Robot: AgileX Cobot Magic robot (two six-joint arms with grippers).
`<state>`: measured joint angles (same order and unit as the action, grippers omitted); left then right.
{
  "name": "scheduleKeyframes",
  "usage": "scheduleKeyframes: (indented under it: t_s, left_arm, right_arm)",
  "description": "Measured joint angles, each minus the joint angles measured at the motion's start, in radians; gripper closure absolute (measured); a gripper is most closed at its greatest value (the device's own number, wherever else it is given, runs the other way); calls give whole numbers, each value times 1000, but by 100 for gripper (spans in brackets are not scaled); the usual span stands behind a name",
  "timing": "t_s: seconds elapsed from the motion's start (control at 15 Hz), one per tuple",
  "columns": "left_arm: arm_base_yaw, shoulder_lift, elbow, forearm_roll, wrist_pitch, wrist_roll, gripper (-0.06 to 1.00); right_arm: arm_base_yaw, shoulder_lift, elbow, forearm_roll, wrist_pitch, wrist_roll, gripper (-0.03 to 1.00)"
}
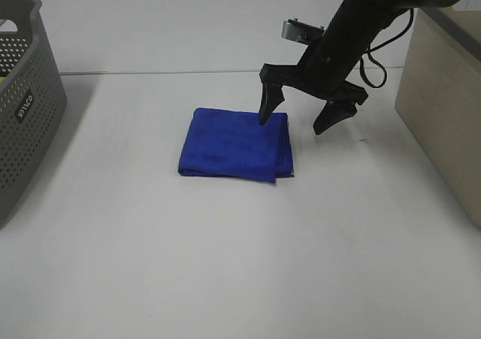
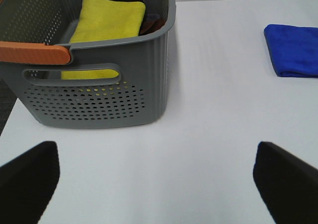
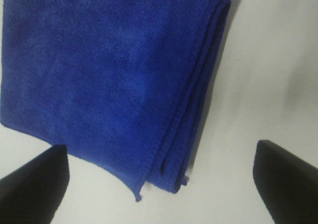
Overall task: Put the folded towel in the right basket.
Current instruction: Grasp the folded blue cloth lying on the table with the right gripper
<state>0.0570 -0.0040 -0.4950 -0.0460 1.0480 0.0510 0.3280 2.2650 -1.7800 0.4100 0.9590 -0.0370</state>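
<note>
The folded blue towel (image 1: 234, 145) lies flat on the white table, near the middle. My right gripper (image 1: 294, 122) is open and hovers just above the towel's far right corner, one fingertip (image 1: 264, 117) over the cloth and the other off it to the right. In the right wrist view the towel (image 3: 114, 80) fills the upper left, its layered edges showing, and the open gripper (image 3: 159, 184) is apart from it. The right basket (image 1: 443, 106), a beige bin, stands at the table's right edge. My left gripper (image 2: 156, 184) is open and empty, and the towel (image 2: 293, 50) lies far from it.
A grey perforated basket (image 1: 22, 91) stands at the left edge. In the left wrist view this basket (image 2: 99, 100) holds a folded yellow towel (image 2: 107, 20) and has an orange handle (image 2: 32, 52). White table (image 1: 225, 264) spreads in front of the towel.
</note>
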Motion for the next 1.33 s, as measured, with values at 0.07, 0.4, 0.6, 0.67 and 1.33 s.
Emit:
scheduleKeyframes:
  t_s: [0.07, 0.4, 0.6, 0.67, 1.33]
  left_arm:
    - [0, 0, 0, 0, 0, 0, -4]
    - [0, 0, 0, 0, 0, 0, -4]
    - [0, 0, 0, 0, 0, 0, -4]
    - [0, 0, 0, 0, 0, 0, -4]
    - [0, 0, 0, 0, 0, 0, -4]
  right_arm:
    - [0, 26, -21, -2, -1, 5, 2]
    - [0, 123, -82, -3, -7, 26, 4]
    - [0, 144, -86, 0, -12, 26, 4]
    - [0, 147, -89, 2, -11, 26, 4]
    - [0, 243, -100, 403, -71, -18, 66]
